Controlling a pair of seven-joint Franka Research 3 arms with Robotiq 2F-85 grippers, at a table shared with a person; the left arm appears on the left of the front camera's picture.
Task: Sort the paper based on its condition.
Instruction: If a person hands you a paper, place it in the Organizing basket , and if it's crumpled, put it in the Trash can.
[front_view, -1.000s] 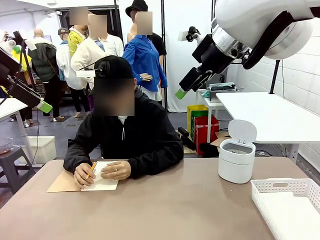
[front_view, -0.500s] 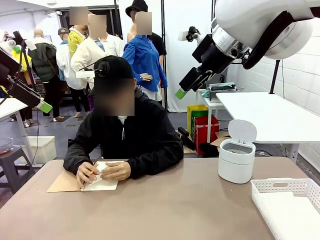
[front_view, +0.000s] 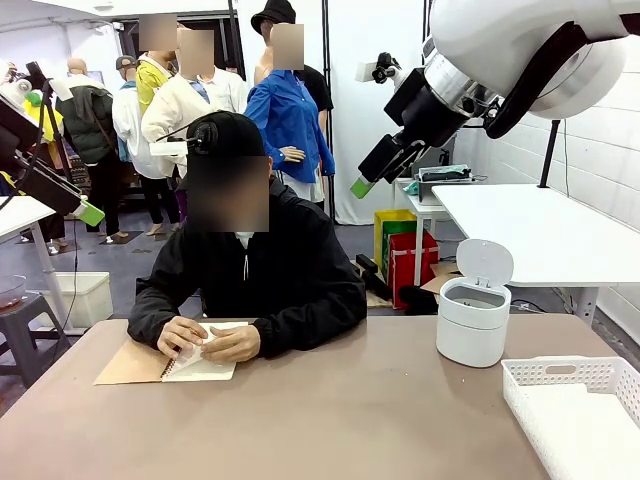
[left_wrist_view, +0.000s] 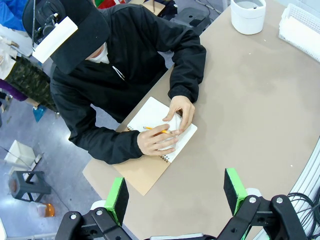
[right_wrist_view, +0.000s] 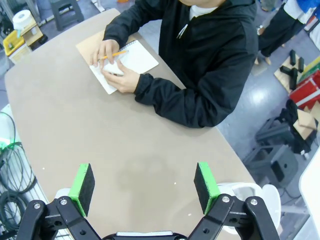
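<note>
1. Right gripper (right_wrist_view: 144, 184) is spread wide and empty, high over the table (right_wrist_view: 75, 125); left gripper (left_wrist_view: 176, 196) is likewise.
2. Paper (left_wrist_view: 149, 116) lies far left on the notebook (left_wrist_view: 145, 175), half hidden under the person's hands (left_wrist_view: 159, 141).
3. Whether the sheet is loose or still bound is unclear.
4. Basket (front_view: 560, 375), near right, is cut off.

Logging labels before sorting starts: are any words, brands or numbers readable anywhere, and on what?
No readable text anywhere in these views.
Notebook page: any writing is too small to read.
White bin: no label visible.
White basket: no label visible.
</note>
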